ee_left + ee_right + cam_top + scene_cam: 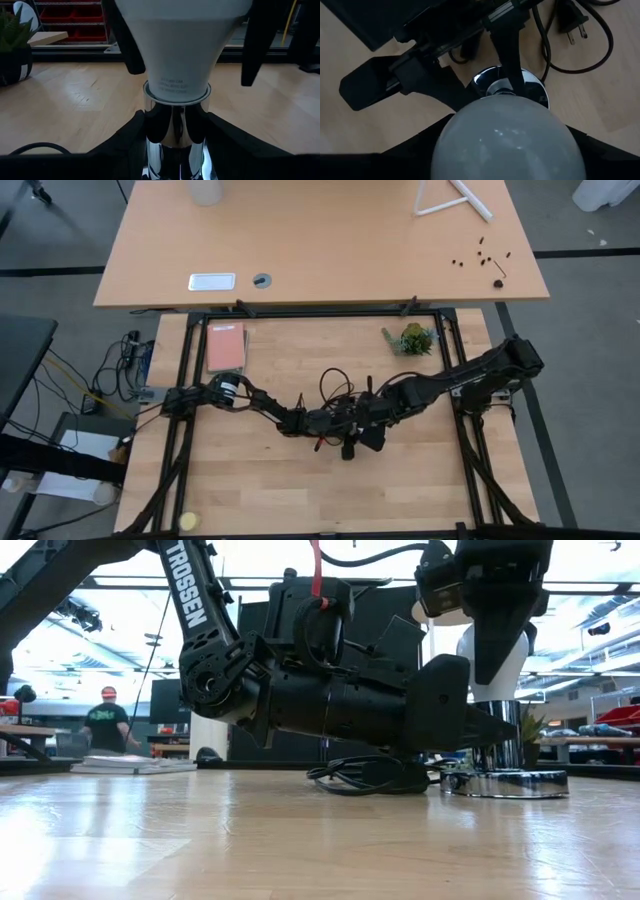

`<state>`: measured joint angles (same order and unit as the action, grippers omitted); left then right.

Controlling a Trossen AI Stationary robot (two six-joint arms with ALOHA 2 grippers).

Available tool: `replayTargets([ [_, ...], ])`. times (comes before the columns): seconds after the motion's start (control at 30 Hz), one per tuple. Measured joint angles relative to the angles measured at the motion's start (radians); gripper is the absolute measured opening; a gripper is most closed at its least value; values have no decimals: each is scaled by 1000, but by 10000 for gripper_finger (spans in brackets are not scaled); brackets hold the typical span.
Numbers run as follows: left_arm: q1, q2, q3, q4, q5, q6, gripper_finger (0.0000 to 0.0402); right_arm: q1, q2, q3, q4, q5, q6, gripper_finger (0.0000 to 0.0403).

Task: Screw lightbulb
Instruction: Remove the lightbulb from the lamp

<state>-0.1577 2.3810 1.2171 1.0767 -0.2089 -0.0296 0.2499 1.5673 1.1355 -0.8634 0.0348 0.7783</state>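
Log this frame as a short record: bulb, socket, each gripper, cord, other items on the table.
bulb: lightbulb upright, its neck seated in the socket's top
socket: chrome socket standing on a round base
left gripper: left gripper low beside the socket stem, fingers on either side of it
right gripper: right gripper above, fingers around the bulb's globe; firm grip not clear
cord: black cord with plug lying on the table
other: small potted plant, pink book

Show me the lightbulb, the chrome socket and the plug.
lightbulb (180, 45): left wrist view, on its white neck.
chrome socket (175, 135): left wrist view, on its shiny stem.
plug (574, 22): right wrist view, on its black body.
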Motion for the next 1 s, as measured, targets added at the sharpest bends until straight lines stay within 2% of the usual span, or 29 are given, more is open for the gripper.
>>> replayTargets([
  [0.23, 2, 0, 10, -12, -25, -1, 178, -38, 0, 2, -19, -43, -38, 278],
  [0.6, 5, -1, 29, -54, -38, -1, 178, -30, 1, 2, -27, -32, -86, 277],
  [0.87, 5, -2, 30, -57, -38, 2, 178, -17, 2, 1, -25, -7, -315, 267],
  [1.0, 5, -2, 30, -59, -40, 4, 178, -17, 2, 0, -26, -6, -509, 260],
])
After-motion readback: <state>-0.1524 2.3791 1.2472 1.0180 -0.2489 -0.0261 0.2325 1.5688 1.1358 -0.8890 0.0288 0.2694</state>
